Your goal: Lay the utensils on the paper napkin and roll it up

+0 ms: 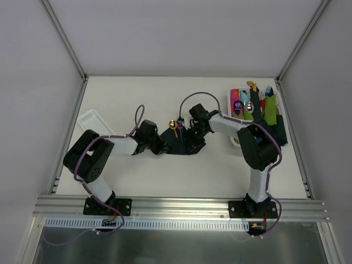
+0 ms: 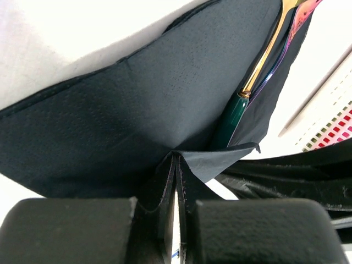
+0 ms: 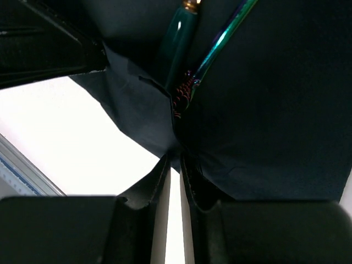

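Observation:
The black paper napkin (image 1: 179, 145) lies mid-table between my two grippers. The spoon's gold bowl (image 1: 172, 124) and the fork (image 1: 180, 131) stick out of its far edge. My left gripper (image 1: 160, 146) is shut on the napkin's left edge. In the left wrist view the fingertips (image 2: 176, 158) pinch a fold of the napkin (image 2: 137, 110). The spoon's green and gold handle (image 2: 235, 113) lies in the crease beside the fork's iridescent stem (image 2: 286, 52). My right gripper (image 1: 193, 141) is shut on the right edge (image 3: 175, 157). The napkin (image 3: 264, 110) wraps the green handle (image 3: 179, 33) and the fork stem (image 3: 220, 44).
A white tray (image 1: 233, 98) at the back right holds green, pink and dark rolled bundles with cutlery tips. A white open basket (image 1: 94, 120) lies at the left. Frame walls bound the table.

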